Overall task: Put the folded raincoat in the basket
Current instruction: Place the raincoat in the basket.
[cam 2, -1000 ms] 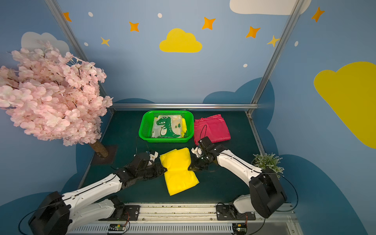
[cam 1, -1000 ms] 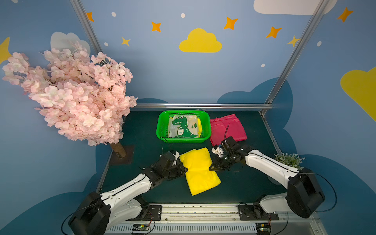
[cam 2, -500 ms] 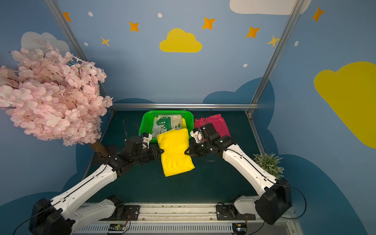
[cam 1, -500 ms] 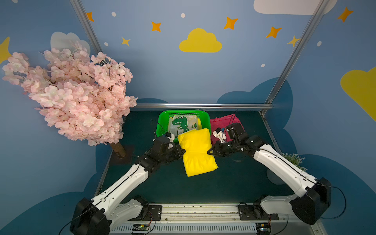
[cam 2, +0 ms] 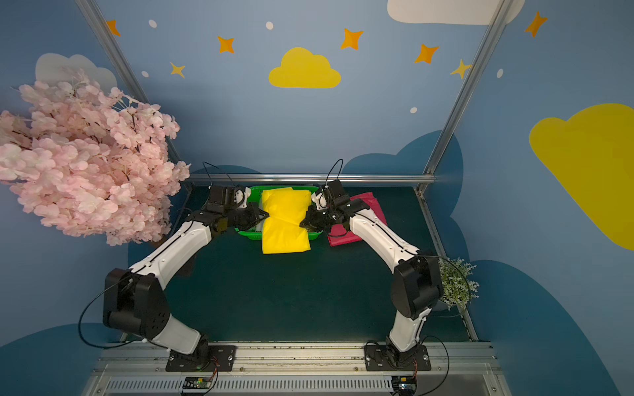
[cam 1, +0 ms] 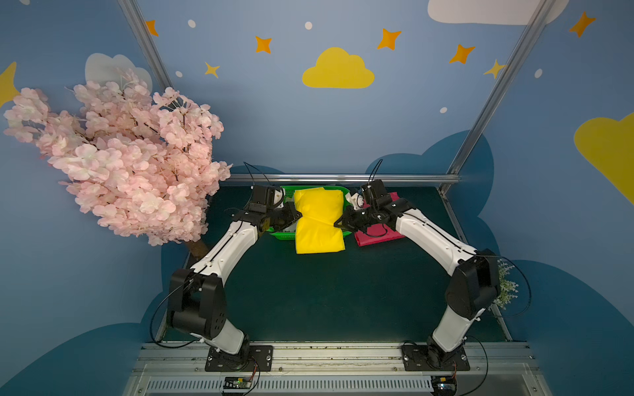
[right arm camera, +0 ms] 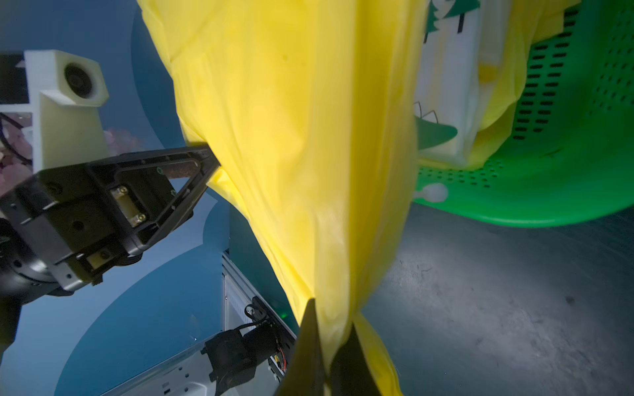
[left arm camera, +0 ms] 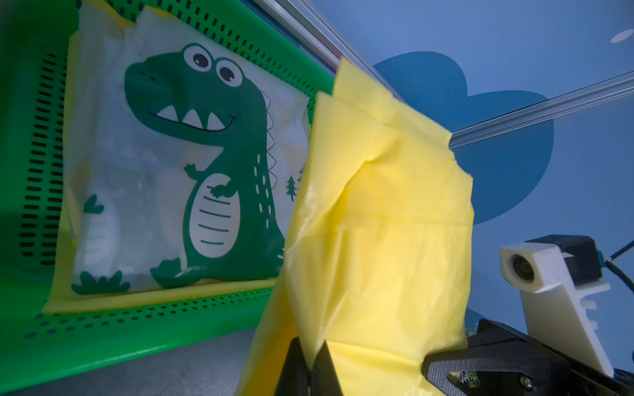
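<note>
Left claw (cam 1: 298, 216), right claw (cam 1: 336, 223) both clamped on yellow raincoat (cam 1: 319, 226) edges. In both top views we lose most of basket (cam 1: 283, 236) behind it. Wrist views reveal dinosaur-print packet (left arm camera: 192, 164) inside.

Dark green tabletop (cam 1: 308, 291): basket (cam 1: 283, 236) at 12 o'clock, folded magenta cloth (cam 1: 367, 240) just beside at 1, tree trunk (cam 1: 196, 247) approx 10.
</note>
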{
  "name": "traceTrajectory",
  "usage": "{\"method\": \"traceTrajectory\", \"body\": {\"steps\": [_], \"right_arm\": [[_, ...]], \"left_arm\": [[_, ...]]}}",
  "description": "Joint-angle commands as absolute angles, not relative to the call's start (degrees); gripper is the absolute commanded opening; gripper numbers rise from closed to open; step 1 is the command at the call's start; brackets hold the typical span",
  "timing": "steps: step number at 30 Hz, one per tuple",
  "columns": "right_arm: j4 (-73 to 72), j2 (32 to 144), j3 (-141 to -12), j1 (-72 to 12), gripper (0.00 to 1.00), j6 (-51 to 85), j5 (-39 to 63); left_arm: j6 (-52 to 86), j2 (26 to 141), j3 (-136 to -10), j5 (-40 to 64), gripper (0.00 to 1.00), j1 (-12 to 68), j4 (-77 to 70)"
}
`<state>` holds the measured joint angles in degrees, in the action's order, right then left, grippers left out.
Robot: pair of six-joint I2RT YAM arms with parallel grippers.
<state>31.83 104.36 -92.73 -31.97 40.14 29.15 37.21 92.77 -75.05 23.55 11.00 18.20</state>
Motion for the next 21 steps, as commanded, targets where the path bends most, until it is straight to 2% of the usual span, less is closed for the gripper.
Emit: {"method": "traceTrajectory", "body": {"steps": [1,10,21], "right_arm": [[32.78,109.55,-97.93,-30.61,0.00,40.86,30.31],[32.61,123.38,-111.31,-28.62,0.02,42.57,32.66],[28.76,130.37,-114.16,-26.54,0.06,44.27,33.15]], "left_arm": [[33.77,97.80,-80.18,24.84,0.02,8.25,19.44],[33.47,112.68,-93.89,27.80,0.02,4.57,20.97],[32.47,122.53,-102.86,29.16,0.02,3.09,23.05]]}}
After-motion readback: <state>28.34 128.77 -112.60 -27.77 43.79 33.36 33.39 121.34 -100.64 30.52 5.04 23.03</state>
